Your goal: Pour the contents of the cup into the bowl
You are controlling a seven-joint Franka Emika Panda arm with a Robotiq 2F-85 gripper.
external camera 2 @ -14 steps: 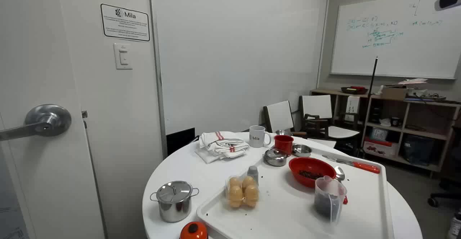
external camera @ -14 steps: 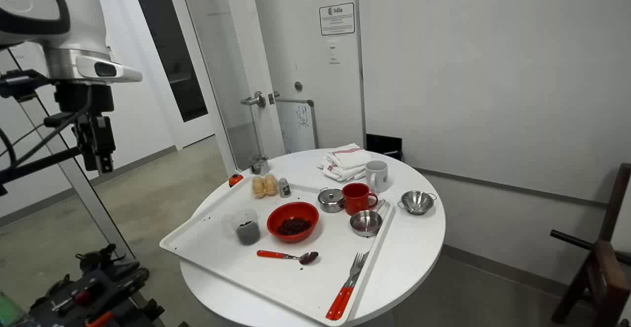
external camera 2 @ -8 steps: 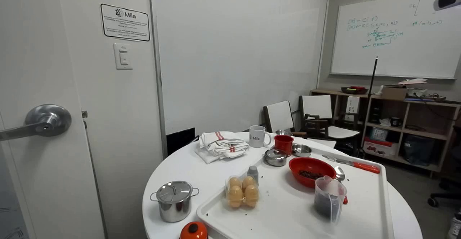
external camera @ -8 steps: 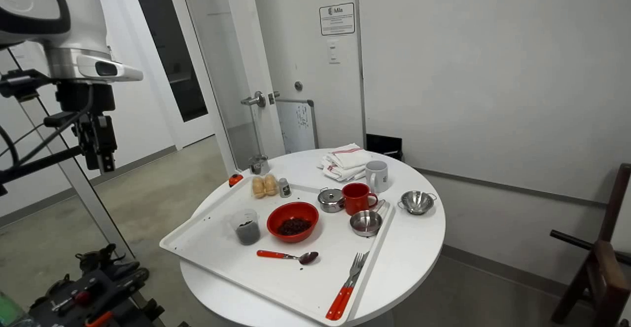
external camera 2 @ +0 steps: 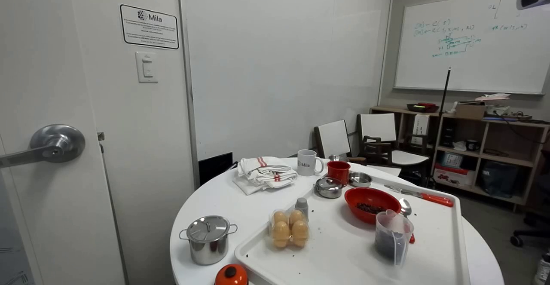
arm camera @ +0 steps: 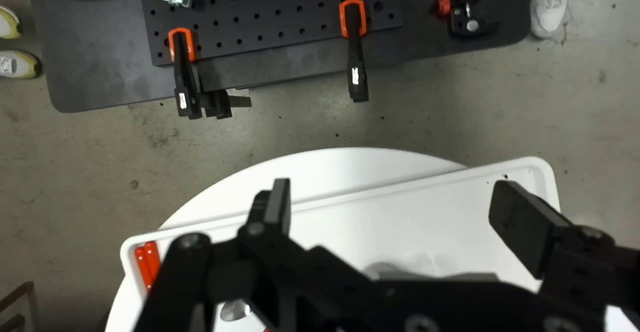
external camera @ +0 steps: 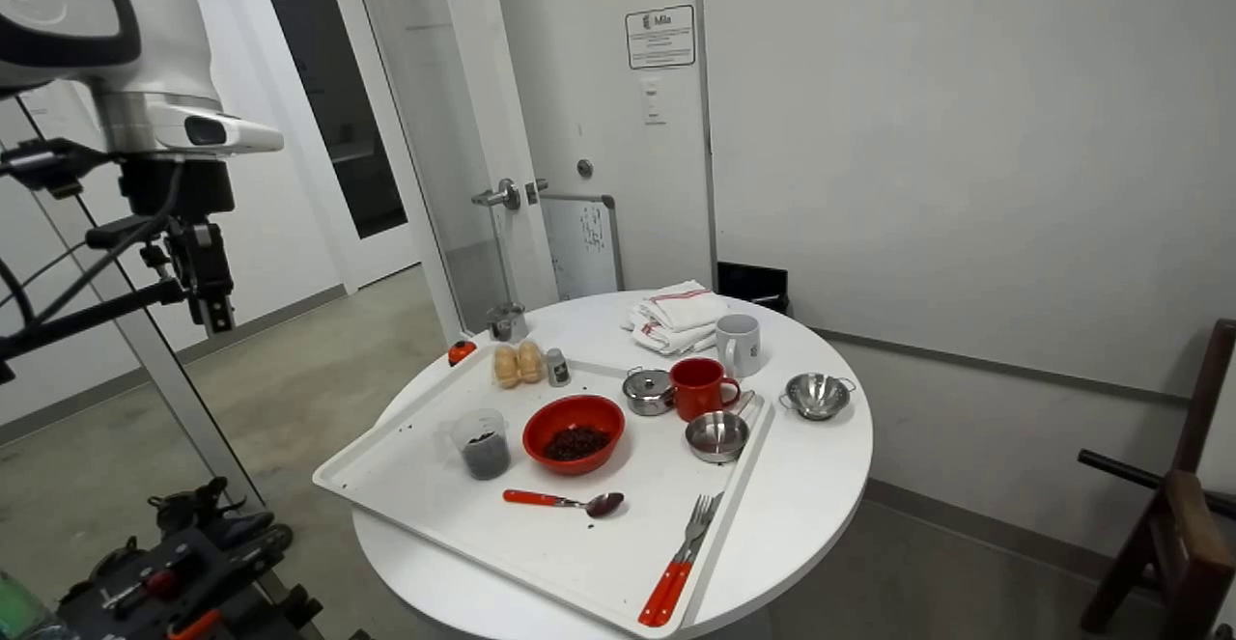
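The cup (external camera: 486, 447) is a small clear plastic measuring cup, grey from its dark contents. It stands upright on the white tray (external camera: 435, 514) in both exterior views (external camera 2: 392, 242). The wide red bowl (external camera: 574, 418) stands beside it with dark bean-like bits inside; it also shows in an exterior view (external camera 2: 363, 199). My gripper (external camera: 220, 320) hangs high to the left of the table, well apart from both. In the wrist view the gripper (arm camera: 397, 217) is open with nothing between its fingers. There the bowl is hidden; a faint grey shape behind the gripper cannot be made out.
On the tray are a spoon (external camera: 565, 502), fork and knife (external camera: 681, 563), an egg pack (external camera 2: 288, 230), a shaker (external camera 2: 302, 207), a red mug (external camera: 699, 389), a metal pan (external camera: 716, 436) and a lidded pot (external camera: 648, 392). Towels (external camera: 681, 317) and a white mug (external camera: 742, 346) stand behind.
My arm and gripper have moved slightly to the right, towards the table, and a little up at the fingertips. The cup, bowl and other things have not moved.
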